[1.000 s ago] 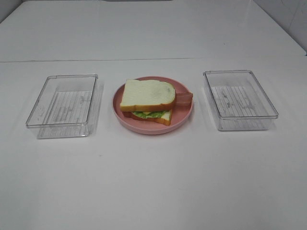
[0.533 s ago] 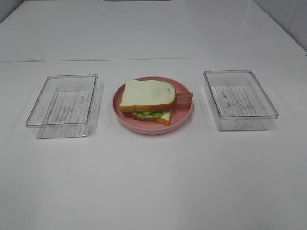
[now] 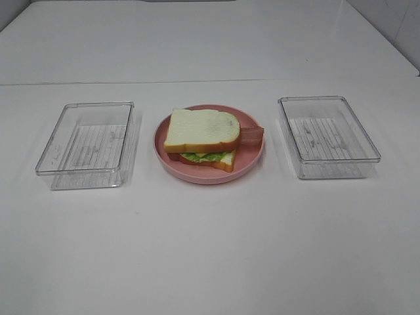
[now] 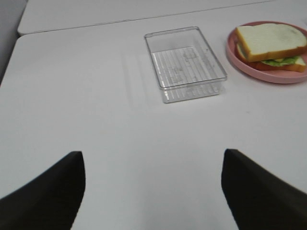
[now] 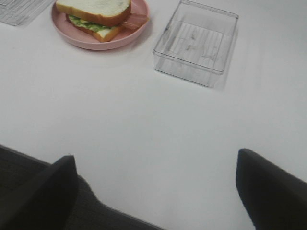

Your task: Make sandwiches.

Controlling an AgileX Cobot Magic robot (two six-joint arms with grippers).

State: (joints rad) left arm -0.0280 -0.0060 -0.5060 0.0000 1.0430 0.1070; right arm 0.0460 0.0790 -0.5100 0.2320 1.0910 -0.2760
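**Sandwich stacked, both hands parked**

Overhead: sandwich (image 3: 201, 138) mid-counter on the pink plate (image 3: 252, 161).

Left wrist: left hand (image 4: 152, 191) spread wide, empty.

Right wrist: right hand (image 5: 156, 191) the same. Looks light and squishy (layers probably slide), so I'd pinch the crust edges.

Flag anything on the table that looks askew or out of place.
Only the sandwich on the pink plate: a bacon strip pokes out from the stack's right side. Both clear trays sit upright with nothing inside.

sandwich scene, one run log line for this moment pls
sandwich: stacked on pink plate | trays: empty | left gripper: open, clear | right gripper: open, clear
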